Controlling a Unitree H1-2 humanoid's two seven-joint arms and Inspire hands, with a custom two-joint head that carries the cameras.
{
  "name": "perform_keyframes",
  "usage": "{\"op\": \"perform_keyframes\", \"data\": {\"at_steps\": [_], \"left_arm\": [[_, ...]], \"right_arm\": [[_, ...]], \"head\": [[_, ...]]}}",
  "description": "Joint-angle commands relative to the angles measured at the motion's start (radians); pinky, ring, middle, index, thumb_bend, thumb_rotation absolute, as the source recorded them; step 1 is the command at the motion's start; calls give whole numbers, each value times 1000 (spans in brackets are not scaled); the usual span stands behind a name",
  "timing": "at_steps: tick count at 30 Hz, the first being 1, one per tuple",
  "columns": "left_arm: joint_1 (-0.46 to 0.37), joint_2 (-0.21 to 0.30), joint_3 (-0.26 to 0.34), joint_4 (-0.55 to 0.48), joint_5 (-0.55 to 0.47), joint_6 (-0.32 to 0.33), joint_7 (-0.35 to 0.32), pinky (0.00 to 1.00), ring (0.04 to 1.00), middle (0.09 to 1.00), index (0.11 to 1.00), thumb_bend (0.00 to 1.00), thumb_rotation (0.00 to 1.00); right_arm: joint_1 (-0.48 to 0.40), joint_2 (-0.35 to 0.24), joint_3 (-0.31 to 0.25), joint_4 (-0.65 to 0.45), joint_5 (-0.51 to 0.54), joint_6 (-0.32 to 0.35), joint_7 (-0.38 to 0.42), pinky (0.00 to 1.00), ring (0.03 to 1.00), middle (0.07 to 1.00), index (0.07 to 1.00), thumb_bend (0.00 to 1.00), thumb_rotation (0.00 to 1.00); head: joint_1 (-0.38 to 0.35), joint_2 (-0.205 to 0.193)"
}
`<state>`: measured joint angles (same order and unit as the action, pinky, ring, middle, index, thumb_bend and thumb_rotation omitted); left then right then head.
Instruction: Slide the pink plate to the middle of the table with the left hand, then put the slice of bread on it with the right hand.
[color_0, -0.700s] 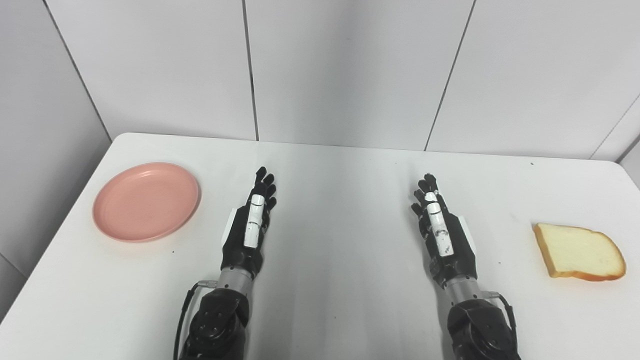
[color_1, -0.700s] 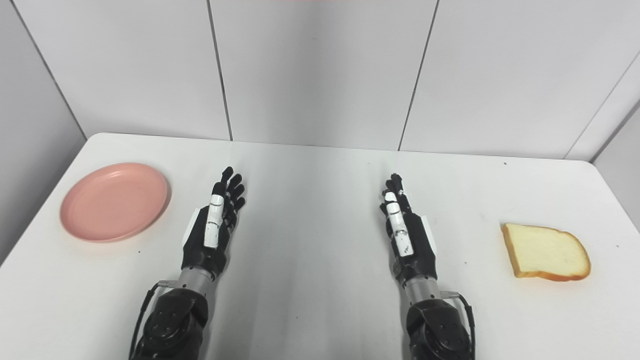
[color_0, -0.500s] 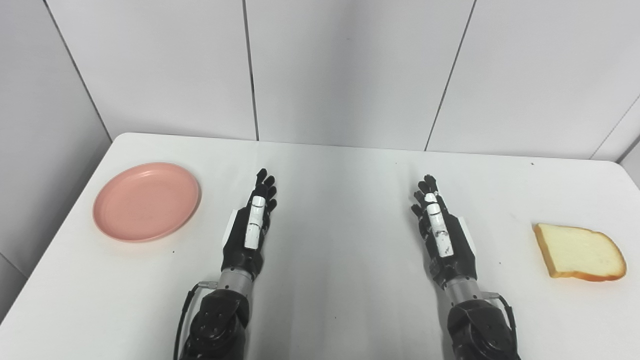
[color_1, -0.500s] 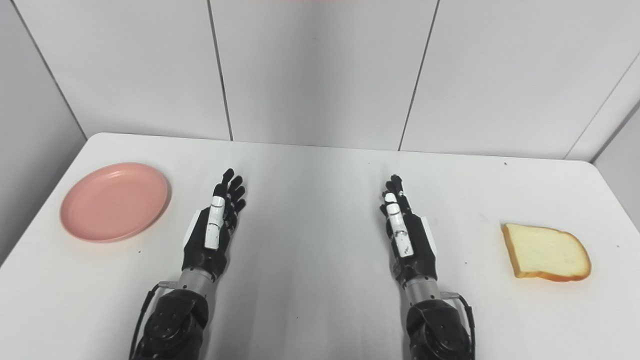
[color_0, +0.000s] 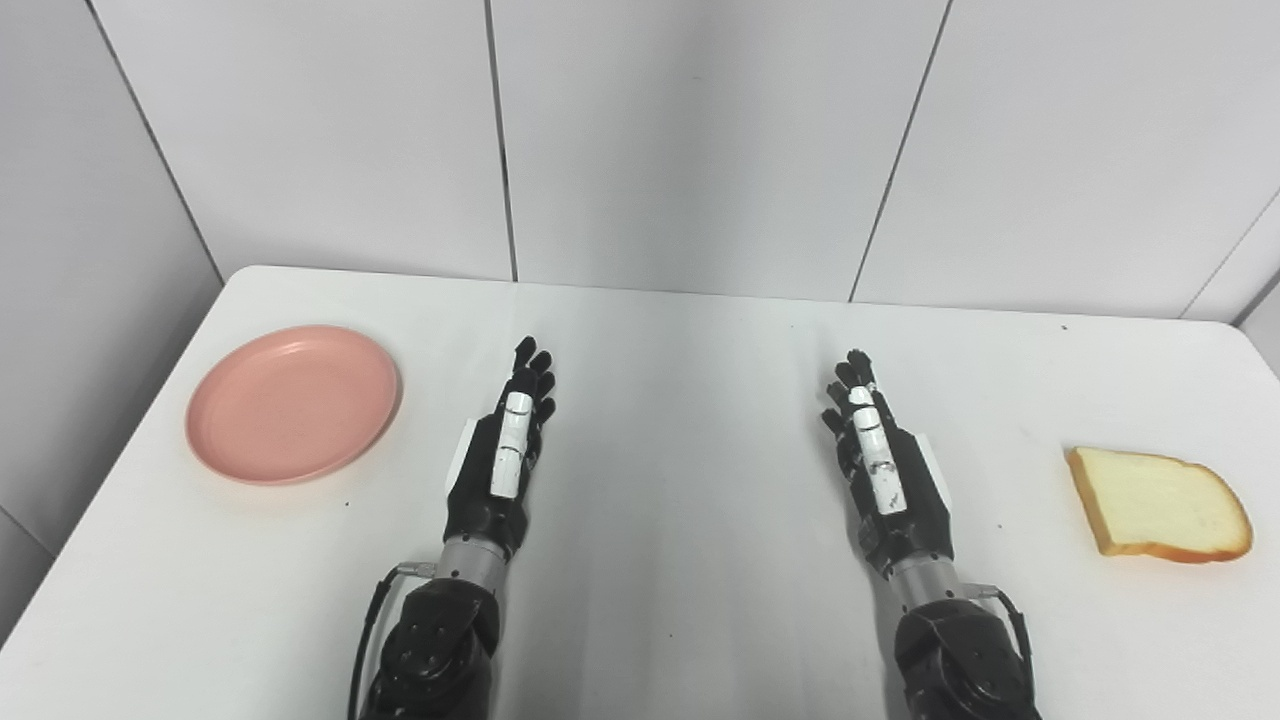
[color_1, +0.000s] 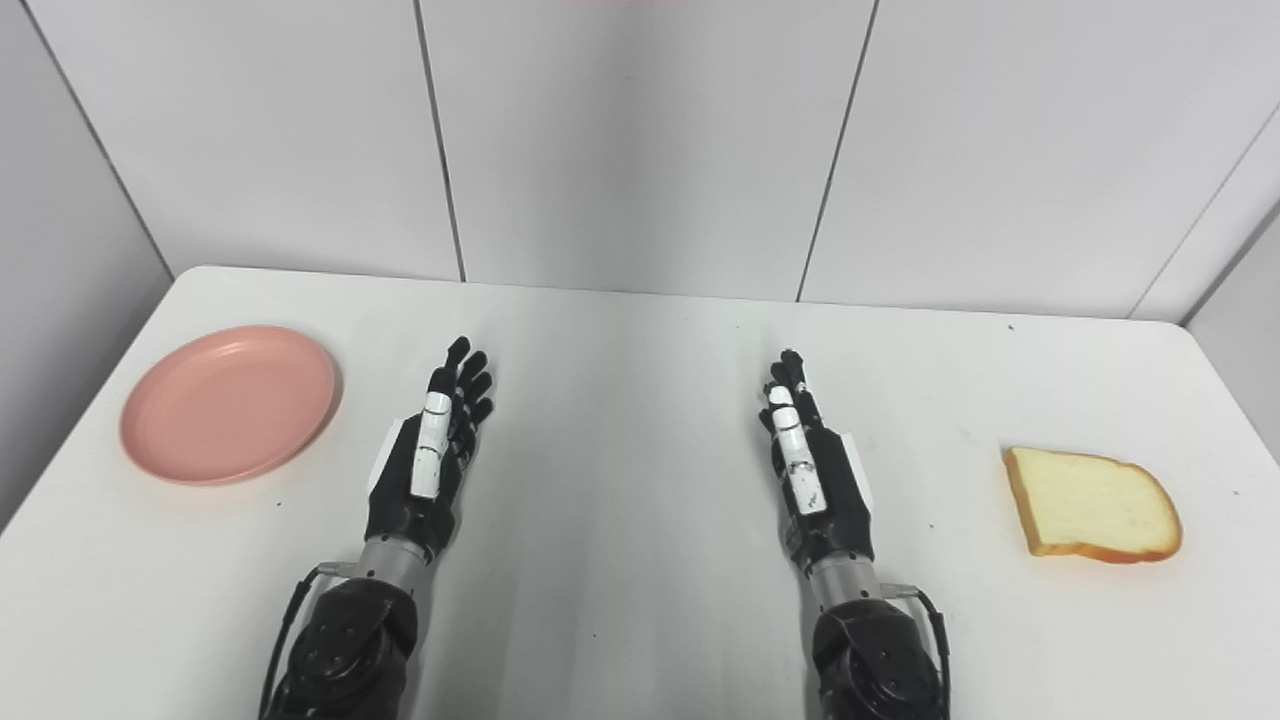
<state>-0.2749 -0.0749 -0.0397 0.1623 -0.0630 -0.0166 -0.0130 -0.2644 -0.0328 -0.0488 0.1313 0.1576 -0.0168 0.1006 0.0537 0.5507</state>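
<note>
A round pink plate (color_0: 292, 402) lies empty on the white table (color_0: 680, 400) at the left. A slice of bread (color_0: 1158, 503) with a brown crust lies flat at the right. My left hand (color_0: 500, 455) is open, fingers stretched forward, edge-on over the table, well to the right of the plate and apart from it. My right hand (color_0: 880, 465) is open in the same pose, left of the bread and apart from it. Both hands hold nothing. The plate (color_1: 229, 403) and bread (color_1: 1092, 504) also show in the right eye view.
Grey wall panels (color_0: 690, 140) rise behind the table's far edge. The table's left edge runs close to the plate, and its right edge lies just beyond the bread. Bare tabletop lies between my two hands.
</note>
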Motion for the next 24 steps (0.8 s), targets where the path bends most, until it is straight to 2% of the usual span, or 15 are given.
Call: {"op": "perform_keyframes", "data": {"at_steps": [1, 5, 7, 9, 10, 11, 12, 15, 18, 20, 21, 24], "left_arm": [[-24, -2, -5, -31, 9, -26, -6, 1000, 1000, 1000, 1000, 736, 1000], [-24, -4, -9, -29, 9, -26, -8, 1000, 1000, 1000, 1000, 735, 1000], [-30, -8, -4, -23, 3, -27, -4, 1000, 1000, 1000, 1000, 740, 1000], [-40, -11, 7, -16, -5, -39, 2, 1000, 1000, 1000, 1000, 745, 1000], [-49, -11, 17, -9, -10, -53, 8, 1000, 1000, 1000, 1000, 747, 1000], [-55, -11, 25, -5, -12, -62, 12, 1000, 1000, 1000, 1000, 746, 1000], [-66, -11, 38, 3, -19, -76, 17, 1000, 1000, 1000, 1000, 745, 1000], [-99, -5, 74, 22, -49, -97, 16, 1000, 1000, 1000, 1000, 749, 1000], [-127, 13, 101, 30, -64, -92, 17, 1000, 1000, 1000, 1000, 783, 1000], [-142, 19, 120, 36, -72, -88, 24, 1000, 1000, 1000, 1000, 792, 1000], [-151, 27, 133, 41, -70, -102, 32, 1000, 1000, 1000, 1000, 794, 1000], [-169, 41, 156, 56, -45, -148, 65, 990, 966, 949, 989, 780, 1000]], "right_arm": [[-18, -2, -2, -23, -3, -63, 2, 1000, 1000, 1000, 1000, 660, 844], [-15, -5, -5, -22, -2, -69, 4, 1000, 1000, 1000, 1000, 654, 836], [-13, -16, -10, -14, 2, -83, 12, 1000, 1000, 1000, 1000, 671, 836], [-11, -26, -14, -5, 10, -96, 23, 1000, 1000, 1000, 1000, 672, 840], [-10, -32, -19, 3, 24, -103, 33, 1000, 1000, 1000, 1000, 672, 840], [-10, -36, -23, 9, 34, -109, 40, 1000, 1000, 1000, 1000, 651, 838], [-13, -37, -29, 24, 55, -116, 53, 1000, 1000, 1000, 1000, 649, 838], [-18, -53, -40, 50, 85, -135, 81, 1000, 1000, 1000, 1000, 691, 819], [-15, -69, -52, 62, 98, -151, 92, 1000, 1000, 1000, 1000, 654, 826], [-14, -77, -58, 67, 101, -154, 95, 1000, 1000, 1000, 1000, 642, 833], [-12, -80, -62, 59, 106, -147, 94, 1000, 1000, 1000, 1000, 640, 835], [-8, -87, -67, 34, 118, -127, 102, 1000, 1000, 1000, 1000, 597, 859]], "head": [[1, 0], [42, -15], [118, -42], [133, -48], [181, -67], [181, -67], [222, -80], [298, -108], [332, -123], [380, -141], [422, -154], [467, -171]]}}
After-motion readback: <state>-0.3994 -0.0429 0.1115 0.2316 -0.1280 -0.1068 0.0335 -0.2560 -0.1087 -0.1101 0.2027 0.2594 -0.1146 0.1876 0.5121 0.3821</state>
